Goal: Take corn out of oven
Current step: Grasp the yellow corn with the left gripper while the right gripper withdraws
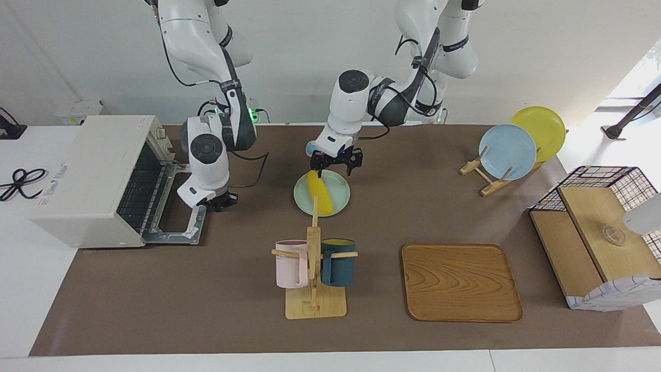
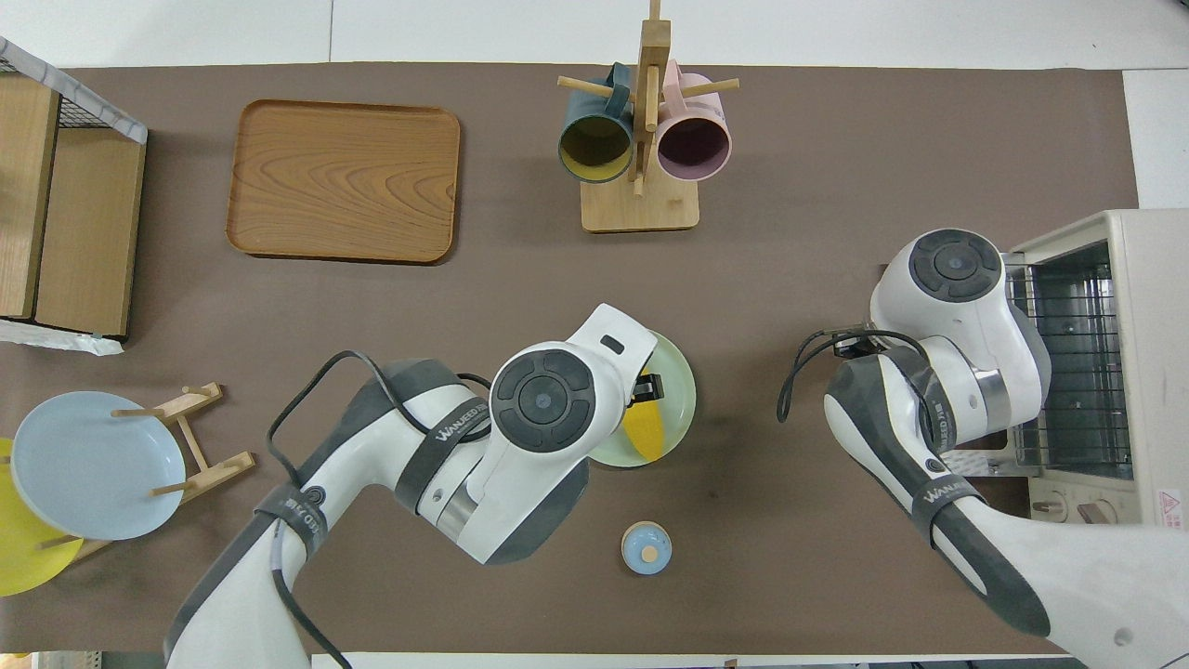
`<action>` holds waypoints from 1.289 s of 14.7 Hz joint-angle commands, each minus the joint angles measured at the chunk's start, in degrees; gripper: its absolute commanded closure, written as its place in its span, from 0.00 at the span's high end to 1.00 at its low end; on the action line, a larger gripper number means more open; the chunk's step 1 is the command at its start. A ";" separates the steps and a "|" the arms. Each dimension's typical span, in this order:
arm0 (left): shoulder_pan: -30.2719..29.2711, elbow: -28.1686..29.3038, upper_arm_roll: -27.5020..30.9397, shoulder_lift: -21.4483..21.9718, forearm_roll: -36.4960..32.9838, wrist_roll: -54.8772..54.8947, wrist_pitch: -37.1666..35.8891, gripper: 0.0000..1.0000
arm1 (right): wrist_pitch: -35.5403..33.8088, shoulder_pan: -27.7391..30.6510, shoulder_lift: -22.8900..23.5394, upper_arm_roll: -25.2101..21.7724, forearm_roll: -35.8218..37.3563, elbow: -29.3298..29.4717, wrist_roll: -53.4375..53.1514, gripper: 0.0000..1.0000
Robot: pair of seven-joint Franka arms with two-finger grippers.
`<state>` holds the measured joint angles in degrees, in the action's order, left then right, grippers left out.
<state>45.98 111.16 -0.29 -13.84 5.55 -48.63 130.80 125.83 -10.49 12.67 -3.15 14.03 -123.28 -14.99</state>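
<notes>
Oven [image 1: 93,178] at frame left, door down; right gripper [image 1: 219,202] over the door, finger state can't tell; centre frame, corn [image 1: 320,199] lies on pale green plate [image 1: 338,187], left gripper [image 1: 335,164] spread wide just above corn's upper end.

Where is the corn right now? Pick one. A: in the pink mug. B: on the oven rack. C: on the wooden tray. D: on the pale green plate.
D: the corn lies on the pale green plate mid-table, under the left tool; the oven stands with its door open and nothing yellow shows on its rack.
</notes>
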 commanded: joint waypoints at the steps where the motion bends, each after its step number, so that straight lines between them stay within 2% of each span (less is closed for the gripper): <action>1: 2.70 -6.21 1.17 -7.24 0.69 -4.19 1.20 1.00 | -0.67 2.31 0.16 0.69 3.71 -0.56 0.75 0.00; 4: 2.71 -6.74 1.17 -9.79 -0.27 -3.76 5.07 1.00 | -3.56 2.06 0.07 0.69 6.09 0.75 1.10 0.00; 7: 2.36 -7.01 1.17 -10.68 -2.99 -3.14 4.29 1.00 | -10.67 2.06 -1.15 0.69 6.27 4.53 3.89 0.00; 9: 1.74 -6.92 1.08 -10.68 -3.88 -1.31 4.20 0.99 | -14.80 2.76 -3.60 0.60 6.27 5.94 7.67 0.00; 13: 1.83 -6.39 1.08 -10.68 -3.88 -0.50 4.98 0.84 | -20.70 7.41 -9.50 0.69 6.19 7.43 16.72 0.00; 14: 2.00 -6.39 1.08 -10.68 -3.88 -0.50 5.16 0.71 | -21.32 8.46 -10.12 0.69 5.93 8.13 18.83 0.00; 16: 2.01 -6.30 1.08 -10.68 -3.79 -0.59 4.99 0.23 | -22.81 11.80 -12.13 0.69 5.13 8.49 20.60 0.00; 17: 2.01 -6.30 1.17 -10.68 -3.79 -0.68 4.73 0.06 | -23.43 12.68 -13.01 0.69 4.78 8.49 21.66 0.00; 18: 2.01 -6.39 1.17 -10.68 -3.79 -0.85 4.29 0.00 | -24.04 13.13 -13.72 0.69 4.69 8.58 22.88 0.00; 19: 2.01 -6.48 1.26 -10.68 -3.79 -1.03 4.02 0.00 | -24.40 13.30 -14.59 0.69 4.69 8.49 23.33 0.00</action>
<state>47.68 105.11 0.45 -24.05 2.74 -49.62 135.36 103.31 2.06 -0.98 -2.72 18.23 -113.51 7.01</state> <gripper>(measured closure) 0.449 0.991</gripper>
